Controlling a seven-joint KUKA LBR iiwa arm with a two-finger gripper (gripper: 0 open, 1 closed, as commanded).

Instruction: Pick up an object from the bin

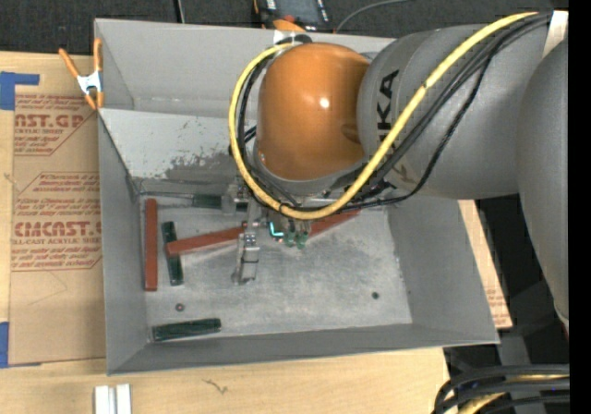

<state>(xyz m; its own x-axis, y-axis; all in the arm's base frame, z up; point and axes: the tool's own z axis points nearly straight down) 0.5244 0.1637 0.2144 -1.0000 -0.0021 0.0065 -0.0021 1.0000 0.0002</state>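
My gripper (247, 262) hangs low over the middle of the bin floor, mostly hidden under the arm's orange cover. Just beside it lies a long red-brown stick (208, 239), slanting from the left of the floor up to the right and passing beneath the gripper. A short dark green stick (171, 253) lies upright in the picture, touching the red-brown stick's left end. Whether anything is held is hidden.
Another long red-brown stick (150, 244) lies along the left wall. One dark green stick (186, 329) rests near the front wall and another (198, 200) lies near the back slope. The arm covers the bin's back right.
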